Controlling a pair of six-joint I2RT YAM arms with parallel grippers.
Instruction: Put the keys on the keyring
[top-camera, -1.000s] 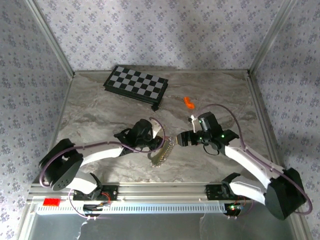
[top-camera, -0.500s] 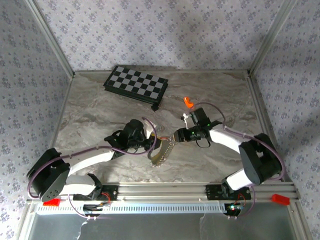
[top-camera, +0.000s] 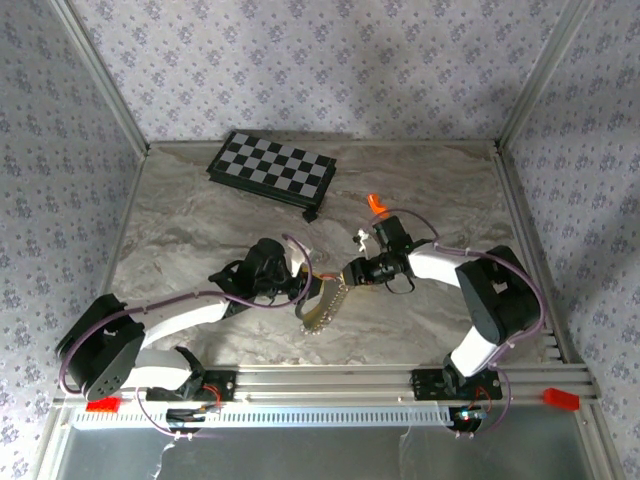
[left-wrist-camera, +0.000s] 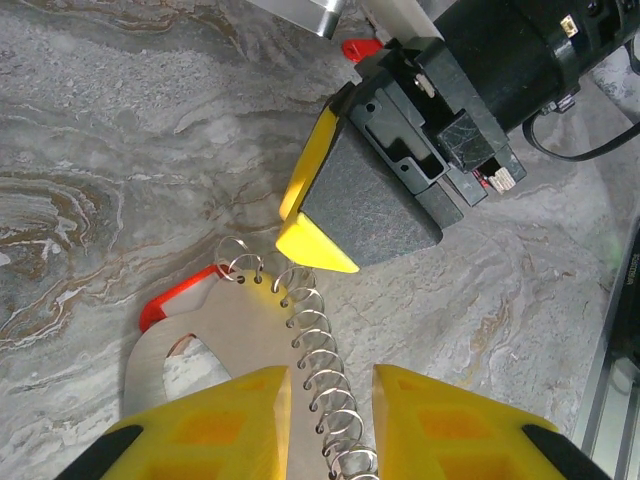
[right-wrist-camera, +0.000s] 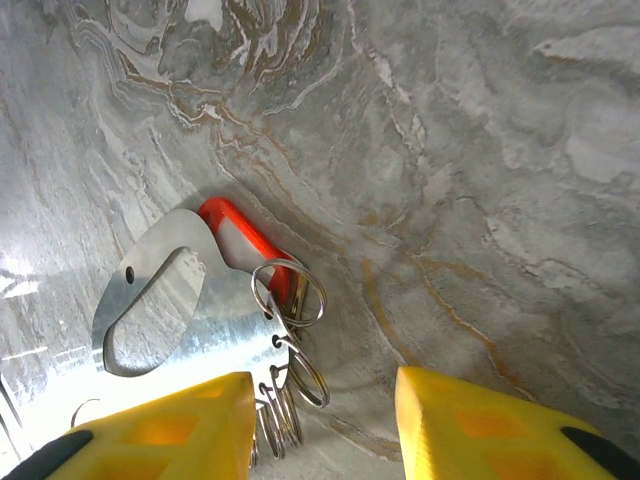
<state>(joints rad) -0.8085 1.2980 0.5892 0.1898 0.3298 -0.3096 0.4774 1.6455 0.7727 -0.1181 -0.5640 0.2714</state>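
Observation:
The keyring (top-camera: 320, 300) is a silver plate with an oval cutout and a coil of wire rings along one edge. My left gripper (top-camera: 303, 288) is part open above it; in the left wrist view the coil runs up between the yellow fingers (left-wrist-camera: 220, 420) and the plate (left-wrist-camera: 200, 340) passes under one. A red key (right-wrist-camera: 250, 245) with a pale centre lies under the plate's end, its red edge (left-wrist-camera: 175, 295) peeking out. I cannot tell if it is threaded on the round ring (right-wrist-camera: 290, 290). My right gripper (right-wrist-camera: 320, 385) stands open around the end rings, its fingertip (left-wrist-camera: 315, 215) just above the coil.
A black-and-white chequered board (top-camera: 272, 170) lies at the back left. A small orange piece (top-camera: 376, 204) sits on the marble just behind the right gripper (top-camera: 350, 272). Metal frame posts and patterned walls close in the table's sides and back.
The right arm has swung left and reached in to the keyring's end, and its jaws have narrowed. The left gripper shifted slightly left, then held still.

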